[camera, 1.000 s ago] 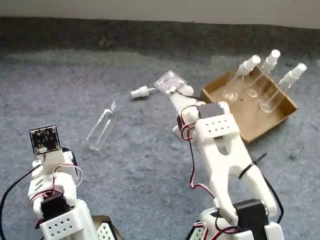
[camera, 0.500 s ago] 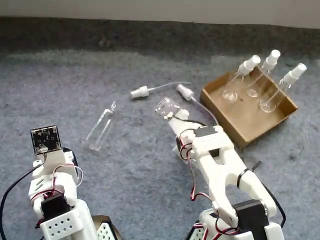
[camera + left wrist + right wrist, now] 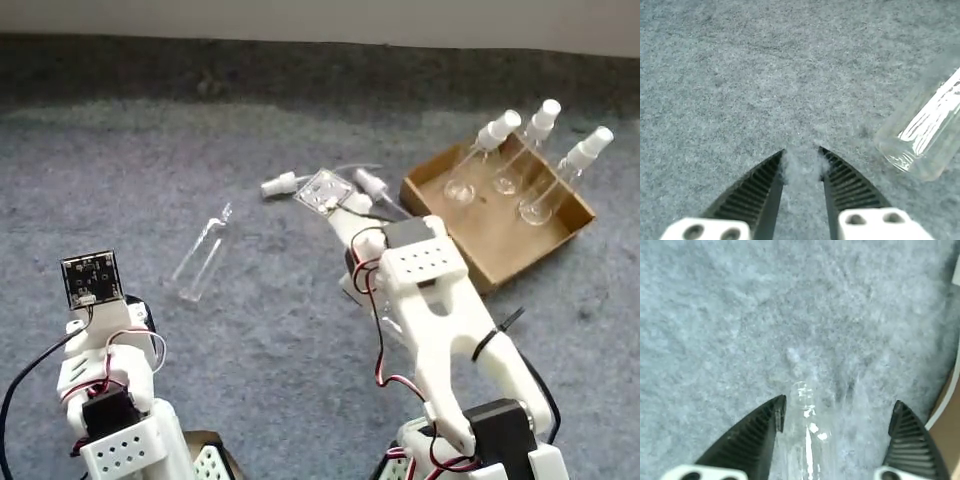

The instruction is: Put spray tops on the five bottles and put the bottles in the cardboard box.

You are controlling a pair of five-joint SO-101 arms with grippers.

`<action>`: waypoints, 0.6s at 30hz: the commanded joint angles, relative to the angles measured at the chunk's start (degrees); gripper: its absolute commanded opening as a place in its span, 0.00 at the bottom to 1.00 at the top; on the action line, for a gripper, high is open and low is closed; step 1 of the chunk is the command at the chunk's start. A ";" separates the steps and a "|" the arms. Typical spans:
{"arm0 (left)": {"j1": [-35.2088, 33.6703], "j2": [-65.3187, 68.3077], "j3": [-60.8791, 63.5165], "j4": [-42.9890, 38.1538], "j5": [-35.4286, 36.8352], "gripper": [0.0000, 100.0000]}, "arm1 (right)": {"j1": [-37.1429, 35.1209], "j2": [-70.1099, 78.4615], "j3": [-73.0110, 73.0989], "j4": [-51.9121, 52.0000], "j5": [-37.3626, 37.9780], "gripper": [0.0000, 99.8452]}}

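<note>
Right gripper [image 3: 840, 402] spread wide, clamped on nothing. Between its fingers, nearer one than the other, a clear glass bottle [image 3: 807, 437] flat on grey carpet [image 3: 740, 315], capless, narrow mouth pointing ahead. Left gripper [image 3: 802, 150] slightly parted; second clear bottle [image 3: 925, 132] just beside, not touching.

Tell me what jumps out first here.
Three capped bottles stand in the cardboard box at the right. Mid-table, the right gripper sits open astride a clear bottle lying on the carpet. An uncapped bottle and two spray tops lie loose nearby.
</note>
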 commanded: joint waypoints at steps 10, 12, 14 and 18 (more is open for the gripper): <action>0.84 -0.66 -0.40 -1.23 -0.53 0.08 | -0.75 -20.09 -17.71 20.18 -1.23 0.29; 0.84 -0.66 -0.40 -1.23 -0.62 0.08 | -0.48 -27.03 -13.76 19.82 -1.32 0.29; 0.84 -0.66 -0.40 -1.23 -2.37 0.08 | -0.48 -33.63 -8.13 19.30 -1.32 0.29; 0.92 -0.66 -1.10 -1.23 -6.77 0.08 | -0.40 -45.85 6.90 12.88 -4.22 0.29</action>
